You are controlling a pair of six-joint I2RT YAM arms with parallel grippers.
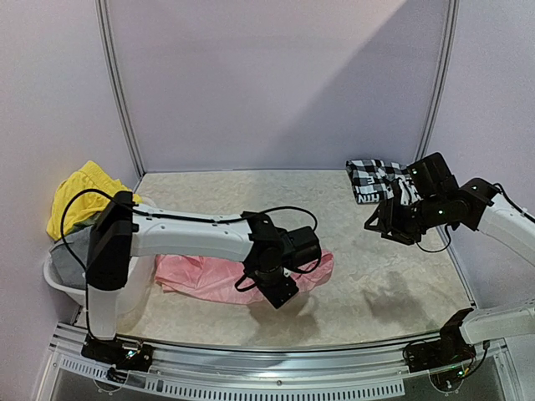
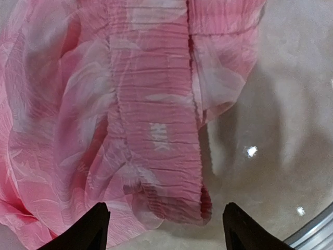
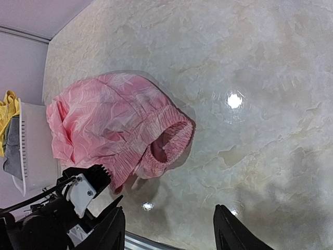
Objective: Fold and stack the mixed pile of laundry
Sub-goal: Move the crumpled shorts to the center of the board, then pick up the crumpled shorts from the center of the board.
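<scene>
Top external view shows the left gripper (image 1: 282,294) low over the thin pink garment (image 1: 196,277), which lies crumpled on the marbled table (image 1: 380,288) near the front, just beside the white basket (image 1: 57,282). A bright yellow garment (image 1: 82,190) and a grey one (image 1: 77,244) sit heaped in that basket. The black-and-white checked shirt (image 1: 374,179) lies folded at the far right of the table, with the right gripper (image 1: 380,224) raised just in front of it. Left wrist view has the two dark fingertips (image 2: 97,225) spread wide, standing either side of the pink garment's gathered waistband (image 2: 156,130) without pinching it; white lettering shows on the band. Right wrist view has its own fingers (image 3: 112,229) parted with only bare table between them, looking across at the pink garment, whose waistband opening faces the camera, and at the basket's edge beyond.
</scene>
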